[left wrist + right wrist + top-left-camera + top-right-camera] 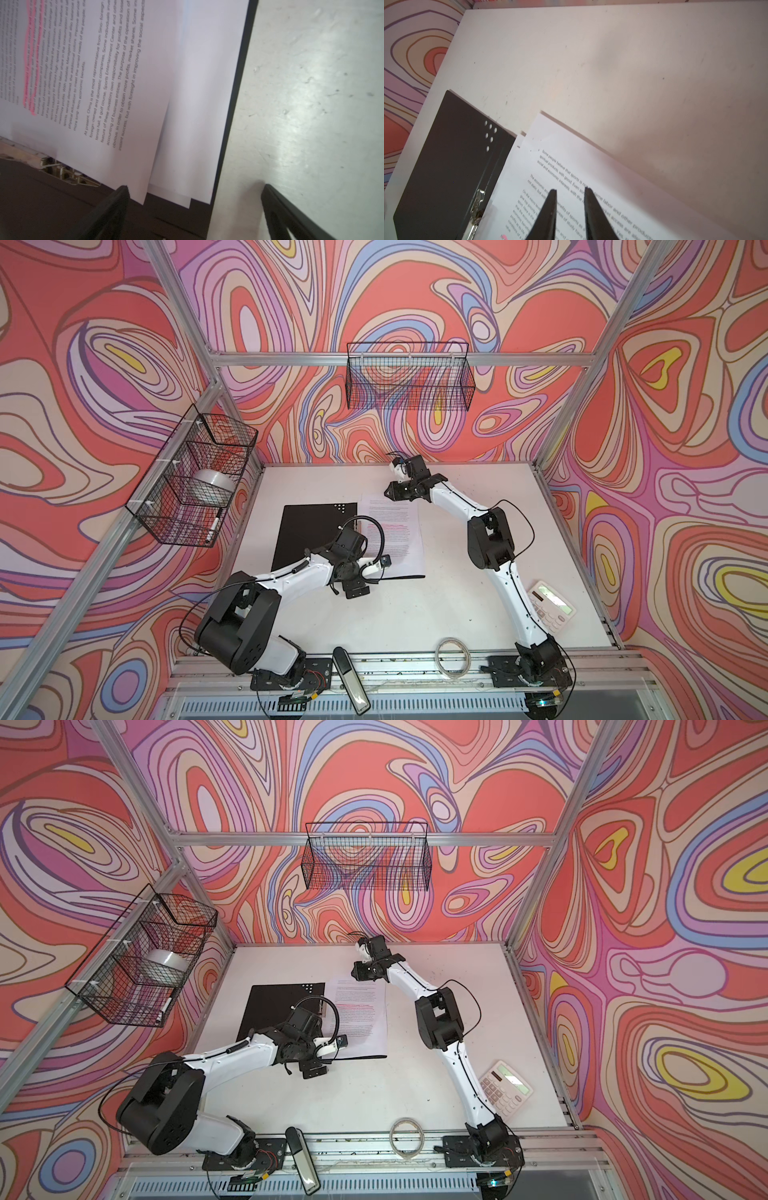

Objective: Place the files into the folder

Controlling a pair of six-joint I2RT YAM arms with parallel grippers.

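Fingers of the left gripper (195, 188) stand spread wide and hold nothing. In the left wrist view, 1 finger (116, 199) hangs over the black inside of the folder (41, 207), just beside the near corners of the files (124, 83). The other finger is over the bare white table (311, 104), past the folder's black edge. The corner of the stack lies between the 2 fingers, and I cannot tell whether either tip touches anything.

The right gripper (571, 190) has only a narrow gap between its jaws, with nothing clamped in it; printed lines show through the gap. It is poised over the far end of the files (571, 162), and I cannot tell whether the tips touch the top sheet.

The files are white sheets of dense black text, the top 1 bearing a pink highlighted line (31, 62). They lie slightly fanned, so 3 corners show at the near end. In both top views they rest on the right half of the folder (311, 531), which is open flat on the table (457, 551), black side up. The metal clip (478, 199) at the spine sits just beside the sheets' left edge. The far end of the files (392, 526) juts past the folder's far edge.

A white calculator (552, 605) lies well apart, near the right arm's base.
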